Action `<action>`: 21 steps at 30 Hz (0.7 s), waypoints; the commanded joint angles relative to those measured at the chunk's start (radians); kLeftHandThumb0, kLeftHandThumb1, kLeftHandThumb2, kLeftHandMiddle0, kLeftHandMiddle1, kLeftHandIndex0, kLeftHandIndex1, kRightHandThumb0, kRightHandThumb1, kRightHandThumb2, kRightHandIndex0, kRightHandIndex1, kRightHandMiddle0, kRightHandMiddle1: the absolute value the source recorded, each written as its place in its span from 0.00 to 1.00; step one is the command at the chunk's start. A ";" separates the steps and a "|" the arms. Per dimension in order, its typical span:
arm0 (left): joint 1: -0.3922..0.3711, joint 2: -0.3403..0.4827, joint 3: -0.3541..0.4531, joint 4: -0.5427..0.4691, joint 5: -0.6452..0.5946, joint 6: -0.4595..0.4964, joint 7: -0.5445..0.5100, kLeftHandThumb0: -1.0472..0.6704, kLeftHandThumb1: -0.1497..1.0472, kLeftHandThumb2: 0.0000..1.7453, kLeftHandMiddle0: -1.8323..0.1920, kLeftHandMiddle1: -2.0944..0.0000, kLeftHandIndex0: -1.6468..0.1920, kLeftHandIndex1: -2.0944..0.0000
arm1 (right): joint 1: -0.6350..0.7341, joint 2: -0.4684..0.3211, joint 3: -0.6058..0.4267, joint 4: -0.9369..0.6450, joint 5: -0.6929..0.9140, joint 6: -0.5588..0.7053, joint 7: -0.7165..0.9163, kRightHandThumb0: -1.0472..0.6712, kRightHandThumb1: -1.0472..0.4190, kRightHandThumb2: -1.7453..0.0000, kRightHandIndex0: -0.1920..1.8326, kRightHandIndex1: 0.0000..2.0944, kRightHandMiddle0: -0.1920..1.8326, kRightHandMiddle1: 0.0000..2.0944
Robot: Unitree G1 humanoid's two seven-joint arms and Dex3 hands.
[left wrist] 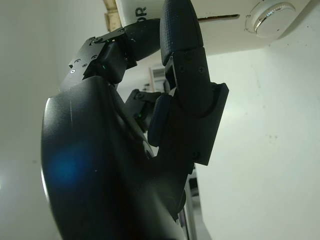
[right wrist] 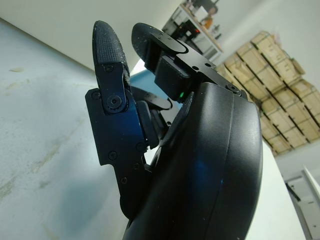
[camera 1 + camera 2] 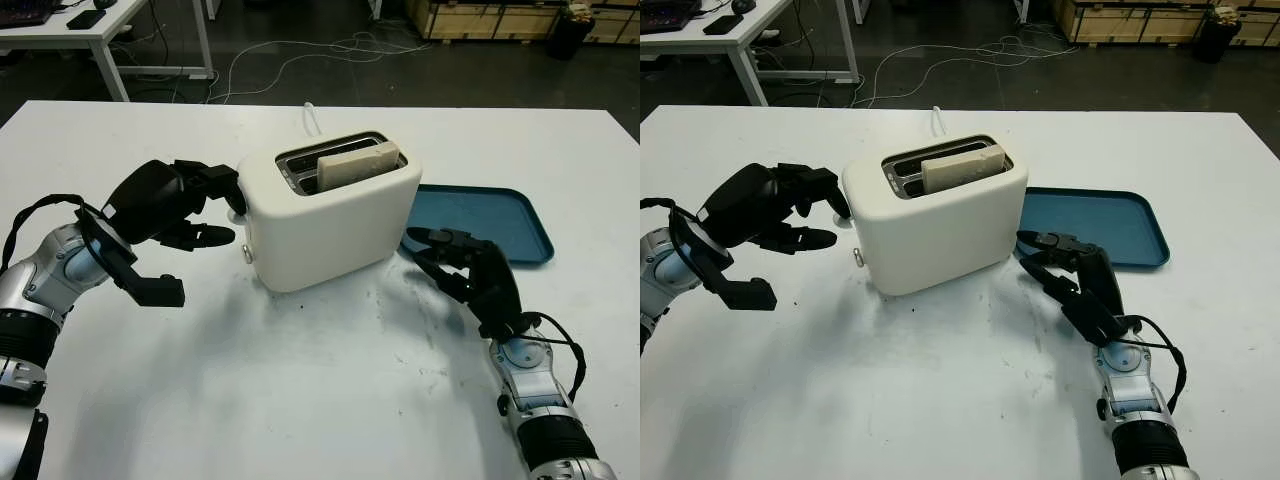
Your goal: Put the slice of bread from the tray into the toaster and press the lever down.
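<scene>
White table (image 3: 300, 400), scuffed, cables on the dark floor (image 3: 330, 60) behind. Bread (image 3: 357, 163) sits in the toaster (image 3: 330, 215); left hand (image 3: 190, 205) fingers curled at its end, holding nothing; right hand (image 3: 455, 262) loosely open by the tray (image 3: 500, 225).

The white bench (image 3: 300, 400) is scuffed with dark smudges and specks near its middle. Behind it the floor is dark grey, and a tangle of pale cables (image 3: 290, 55) loops across it. A white cord (image 3: 312, 118) trails over the bench's far part. At the back left stands another white desk (image 3: 100, 35) on white legs, with a dark flat device (image 3: 85, 18) lying on it. At the back right, wooden crates (image 3: 490, 18) are stacked in a row, with a black bin (image 3: 570, 35) just beside them.
</scene>
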 commanded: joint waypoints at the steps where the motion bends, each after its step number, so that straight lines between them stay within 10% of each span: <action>1: 0.001 -0.010 -0.008 0.007 0.011 -0.007 0.013 0.16 0.89 0.30 0.57 0.17 0.69 0.34 | 0.013 0.003 -0.009 -0.018 0.022 -0.018 0.009 0.24 0.09 0.91 0.43 0.41 0.57 0.01; 7: 0.031 -0.052 -0.040 0.065 0.014 0.015 0.019 0.16 0.89 0.24 0.52 0.17 0.65 0.37 | 0.044 0.002 -0.019 -0.055 0.047 -0.009 0.035 0.25 0.09 0.92 0.43 0.40 0.57 0.01; 21: 0.076 -0.428 -0.323 0.496 0.138 0.110 0.302 0.12 0.89 0.06 0.43 0.33 0.40 0.67 | 0.049 -0.010 -0.006 -0.075 0.020 0.025 0.041 0.25 0.09 0.92 0.44 0.40 0.58 0.01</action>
